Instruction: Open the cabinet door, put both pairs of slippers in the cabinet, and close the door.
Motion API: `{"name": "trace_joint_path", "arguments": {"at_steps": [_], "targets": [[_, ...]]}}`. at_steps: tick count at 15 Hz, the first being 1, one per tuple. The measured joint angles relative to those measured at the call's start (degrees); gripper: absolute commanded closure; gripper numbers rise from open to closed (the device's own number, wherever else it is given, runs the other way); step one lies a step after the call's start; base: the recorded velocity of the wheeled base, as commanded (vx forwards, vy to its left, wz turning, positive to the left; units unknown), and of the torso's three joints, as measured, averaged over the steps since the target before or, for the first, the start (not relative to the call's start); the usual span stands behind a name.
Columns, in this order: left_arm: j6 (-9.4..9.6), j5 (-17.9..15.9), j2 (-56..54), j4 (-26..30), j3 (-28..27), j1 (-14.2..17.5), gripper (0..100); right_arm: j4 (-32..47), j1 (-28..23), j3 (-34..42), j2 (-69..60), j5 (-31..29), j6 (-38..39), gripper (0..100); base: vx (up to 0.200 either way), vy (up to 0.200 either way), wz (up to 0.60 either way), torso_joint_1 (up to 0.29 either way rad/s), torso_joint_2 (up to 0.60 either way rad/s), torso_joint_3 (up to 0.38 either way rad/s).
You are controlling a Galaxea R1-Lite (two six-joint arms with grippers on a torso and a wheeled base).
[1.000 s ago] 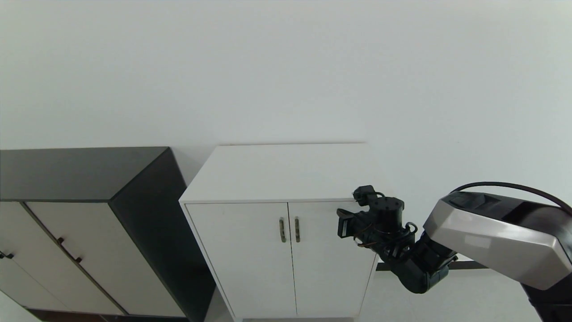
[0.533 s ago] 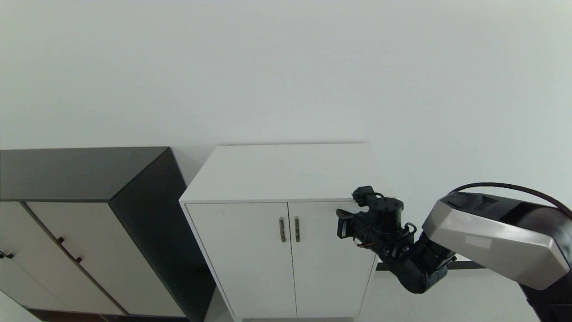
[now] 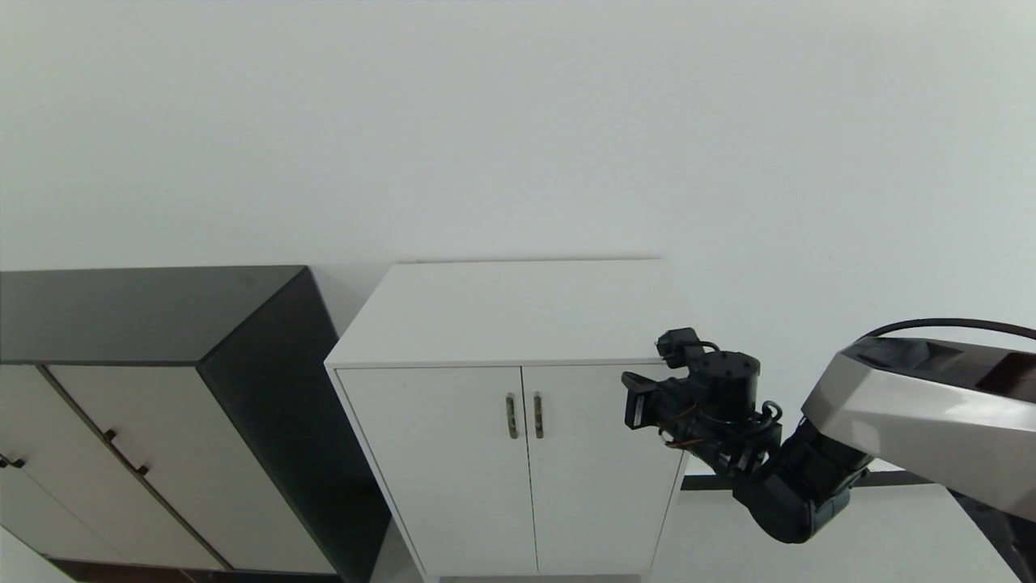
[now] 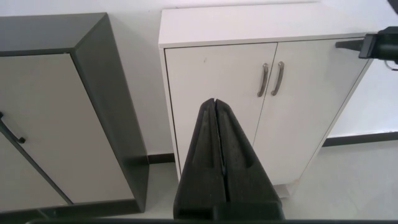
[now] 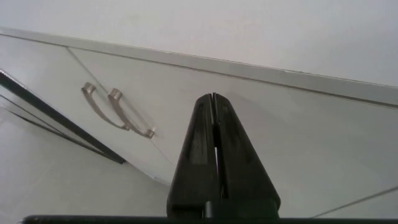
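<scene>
The white cabinet [image 3: 502,312] stands against the wall with both doors shut and two metal handles [image 3: 524,415] side by side at the middle seam. My right gripper [image 3: 635,405] is shut and empty, held in front of the right door's upper part, to the right of the handles. The right wrist view has its shut fingers [image 5: 214,109] pointing at the door, the handles [image 5: 118,112] off to one side. My left gripper [image 4: 215,107] is shut and empty, well back from the cabinet [image 4: 261,37] and aimed at its left door.
A dark-topped cabinet [image 3: 162,312] with pale doors stands to the left of the white one, close beside it. A plain white wall rises behind both. A dark baseboard strip [image 3: 704,482] runs along the wall at the right.
My right arm has drawn back a little to the right and slightly up, away from the handles. The doors stay shut and the left arm has not visibly changed.
</scene>
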Motion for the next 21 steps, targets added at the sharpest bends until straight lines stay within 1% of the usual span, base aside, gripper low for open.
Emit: {"name": "trace_joint_path", "arguments": {"at_steps": [1, 3, 6, 8, 9, 11, 13, 14, 16, 18, 21], "targets": [[0.00, 0.0, 0.0, 0.0, 0.0, 0.0, 100, -0.2, 0.0, 1.6, -1.3, -0.4, -0.1, 100, 0.000, 0.000, 0.00, 0.000, 0.00, 0.000], [0.00, 0.0, 0.0, 0.0, 0.0, 0.0, 100, -2.6, 0.0, 8.5, -4.5, -2.4, -0.2, 100, 0.000, 0.000, 0.00, 0.000, 0.00, 0.000], [0.00, 0.0, 0.0, 0.0, 0.0, 0.0, 100, -11.6, -1.3, 22.2, -8.9, -4.2, -1.6, 100, 0.000, 0.000, 0.00, 0.000, 0.00, 0.000], [0.00, 0.0, 0.0, 0.0, 0.0, 0.0, 100, -16.0, -4.2, 32.0, -12.4, -4.5, -3.9, 100, 0.000, 0.000, 0.00, 0.000, 0.00, 0.000], [0.00, 0.0, 0.0, 0.0, 0.0, 0.0, 100, -17.0, -6.1, 36.1, -14.5, -4.6, -5.0, 100, 0.000, 0.000, 0.00, 0.000, 0.00, 0.000], [0.00, 0.0, 0.0, 0.0, 0.0, 0.0, 100, -17.9, -9.2, 42.7, -19.1, -4.7, -7.0, 100, 0.000, 0.000, 0.00, 0.000, 0.00, 0.000], [-0.02, 0.0, 0.0, 0.0, 0.0, 0.0, 100, -17.9, -10.9, 48.1, -23.9, -5.1, -9.1, 100, 0.000, 0.000, 0.00, 0.000, 0.00, 0.000], [-0.05, 0.0, 0.0, 0.0, 0.0, 0.0, 100, -17.2, -11.5, 49.7, -26.7, -6.3, -9.8, 100, 0.000, 0.000, 0.00, 0.000, 0.00, 0.000], [-0.07, 0.0, 0.0, 0.0, 0.0, 0.0, 100, -11.8, -12.4, 51.1, -32.2, -7.9, -10.5, 100, 0.000, 0.000, 0.00, 0.000, 0.00, 0.000], [-0.09, 0.0, 0.0, 0.0, 0.0, 0.0, 100, -3.5, -12.9, 51.5, -38.5, -8.4, -10.6, 100, 0.000, 0.000, 0.00, 0.000, 0.00, 0.000], [-0.07, 0.0, 0.0, 0.0, 0.0, 0.0, 100, 12.8, -13.5, 51.7, -51.8, -8.3, -9.8, 100, 0.000, 0.000, 0.00, 0.000, 0.00, 0.000]]}}
